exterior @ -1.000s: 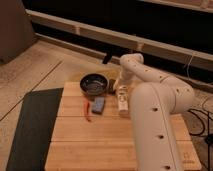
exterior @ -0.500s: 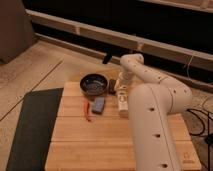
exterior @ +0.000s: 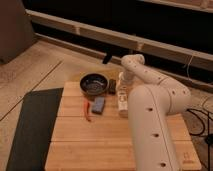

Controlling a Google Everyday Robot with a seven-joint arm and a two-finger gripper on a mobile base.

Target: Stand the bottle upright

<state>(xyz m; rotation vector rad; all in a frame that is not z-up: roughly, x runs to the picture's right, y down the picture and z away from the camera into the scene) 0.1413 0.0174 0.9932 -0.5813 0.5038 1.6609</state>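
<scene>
the gripper (exterior: 118,89) hangs over the far right part of the wooden board (exterior: 100,145), just right of the dark bowl (exterior: 94,84). a small dark object (exterior: 112,86) shows beside the bowl's rim; the fingers are hidden by the white arm (exterior: 150,115). the pincer is released and spread wide. the bottle (exterior: 121,104) is on the board right below it, a pale slim shape running from the pincer toward the near side, close against the arm. whether the fingers touch the bottle, and whether it lies flat or leans, cannot be told. a blue-grey block (exterior: 98,104) lies left of the bottle, with a small red thing (exterior: 88,111) just beside it.
</scene>
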